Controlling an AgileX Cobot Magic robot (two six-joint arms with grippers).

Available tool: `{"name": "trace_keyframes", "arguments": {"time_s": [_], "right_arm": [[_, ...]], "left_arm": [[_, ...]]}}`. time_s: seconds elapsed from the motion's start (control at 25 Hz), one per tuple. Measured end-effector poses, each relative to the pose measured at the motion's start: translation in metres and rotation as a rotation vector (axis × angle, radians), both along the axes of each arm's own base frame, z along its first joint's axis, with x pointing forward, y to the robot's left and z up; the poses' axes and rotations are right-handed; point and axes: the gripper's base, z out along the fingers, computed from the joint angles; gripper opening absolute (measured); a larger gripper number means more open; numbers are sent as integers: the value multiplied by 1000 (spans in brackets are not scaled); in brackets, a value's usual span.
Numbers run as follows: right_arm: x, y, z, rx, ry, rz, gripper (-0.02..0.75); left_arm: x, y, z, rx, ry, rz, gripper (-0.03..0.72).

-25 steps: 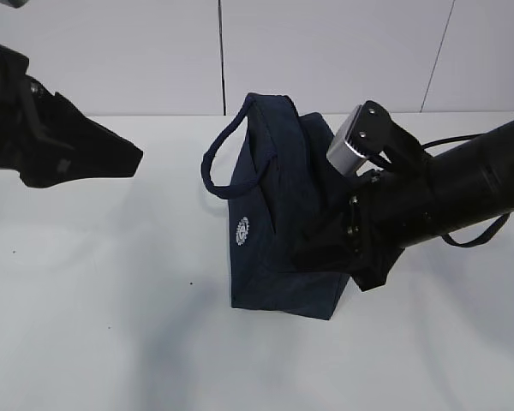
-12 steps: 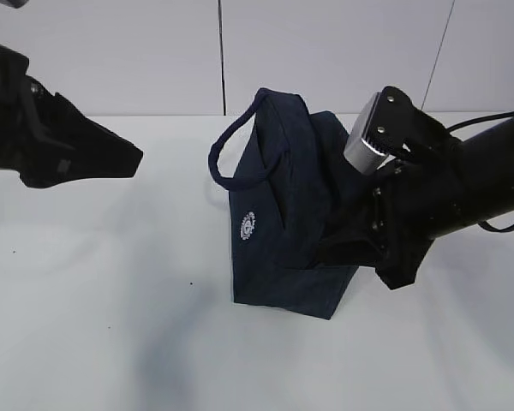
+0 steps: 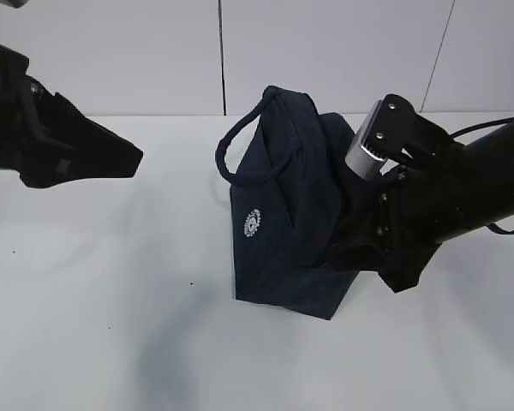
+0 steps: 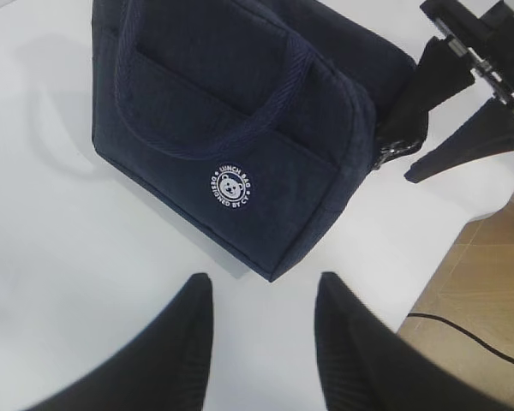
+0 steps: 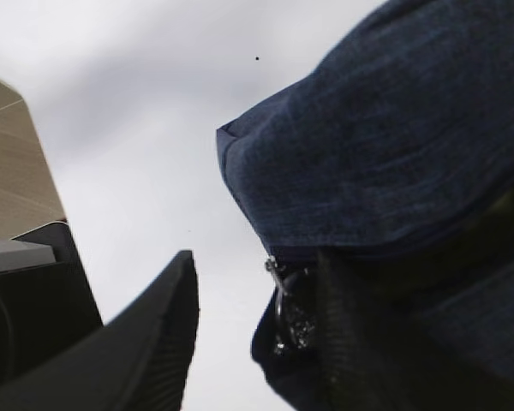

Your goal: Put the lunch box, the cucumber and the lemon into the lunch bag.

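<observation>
White table (image 3: pixel 86 325), bag (image 3: pixel 283 231) near the middle, leaning slightly right.
The right gripper (image 5: pixel 248 342), jaws apart around the zipper pull (image 5: pixel 287 312), has tugged the bag slightly rightward since earlier; left gripper (image 4: pixel 261 330) hangs parted, empty, unmoved.

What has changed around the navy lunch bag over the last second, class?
The right hand at the boxy dark navy fabric lunch bag shifted right, and the bag's top and loop handle leaned that way. The left hand stayed raised and empty above the white table.
</observation>
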Motion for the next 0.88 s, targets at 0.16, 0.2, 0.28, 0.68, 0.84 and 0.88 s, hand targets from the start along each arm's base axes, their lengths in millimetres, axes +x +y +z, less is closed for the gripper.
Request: {"name": "trace_keyframes", "arguments": {"time_s": [0.16, 0.2, 0.28, 0.68, 0.84, 0.88], "right_arm": [[7, -1, -8, -15, 2, -35, 350], [8, -1, -12, -19, 8, -45, 350], [11, 0, -19, -27, 25, -54, 350], [18, 3, -34, -12, 89, -79, 192], [18, 6, -29, 10, 102, -56, 52], [19, 7, -27, 19, 108, -41, 45]], "left_arm": [[0, 0, 0, 0, 0, 0, 267], [0, 0, 0, 0, 0, 0, 267], [0, 0, 0, 0, 0, 0, 267], [0, 0, 0, 0, 0, 0, 267], [0, 0, 0, 0, 0, 0, 267], [0, 0, 0, 0, 0, 0, 267]]}}
